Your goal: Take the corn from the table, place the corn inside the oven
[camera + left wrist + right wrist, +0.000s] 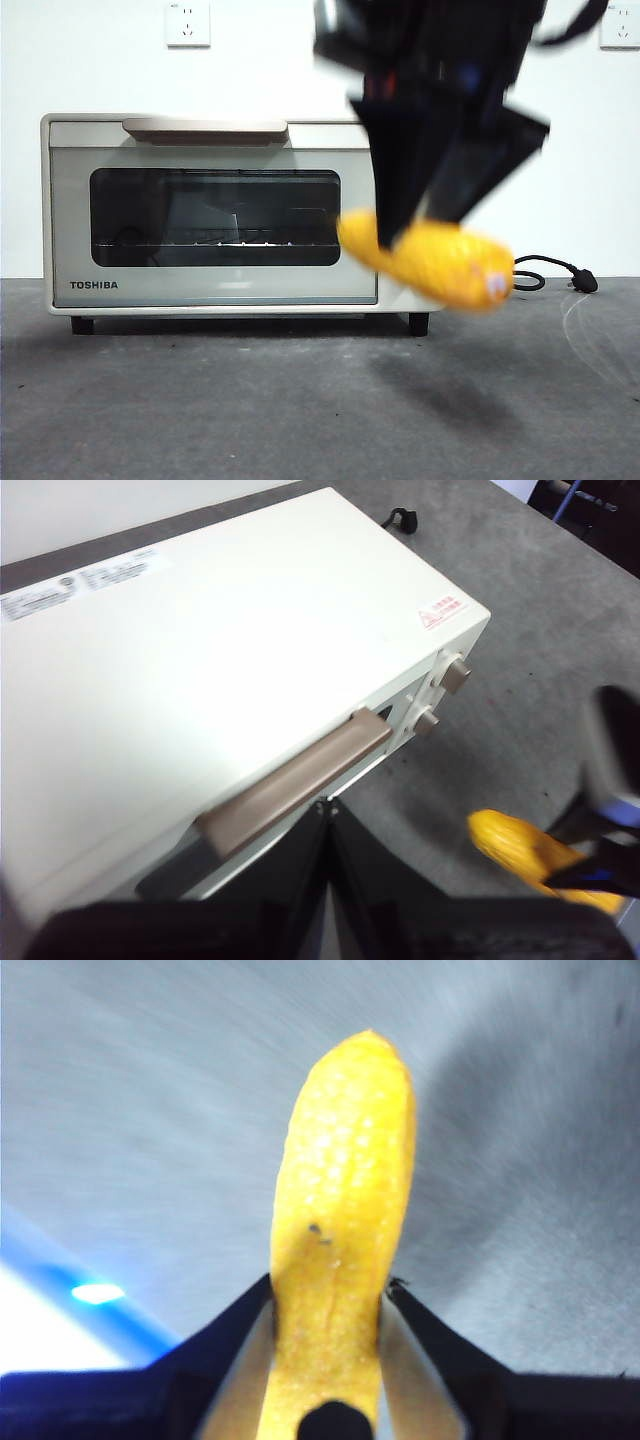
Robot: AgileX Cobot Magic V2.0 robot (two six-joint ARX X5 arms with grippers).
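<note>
Right gripper (pixel 415 235) was clamped on the corn (pixel 430 258), jaws pressed against both sides of the cob, clear in the right wrist view (pixel 330 1360). Corn (pixel 340 1220) was held in the air above the table (pixel 250 400), tilted, pale stub end lower and toward 3 o'clock in the front view, its shadow on the table below. It hung in front of the oven's (pixel 210 215) right end, roughly at 3 o'clock from the dark glass window (pixel 215 217). Oven door looked closed, beige handle (pixel 205 128) at 12 o'clock on the door. Black cord (pixel 555 270) lay on the table at 3 o'clock of the oven.

Left gripper (pixel 328 820) hovered over the oven's front top edge, jaws together, tips well away from the handle (pixel 295 785). Two knobs (pixel 455 672) were visible from there, and the corn (pixel 520 845) showed beyond, held by the other arm, motion-blurred.
</note>
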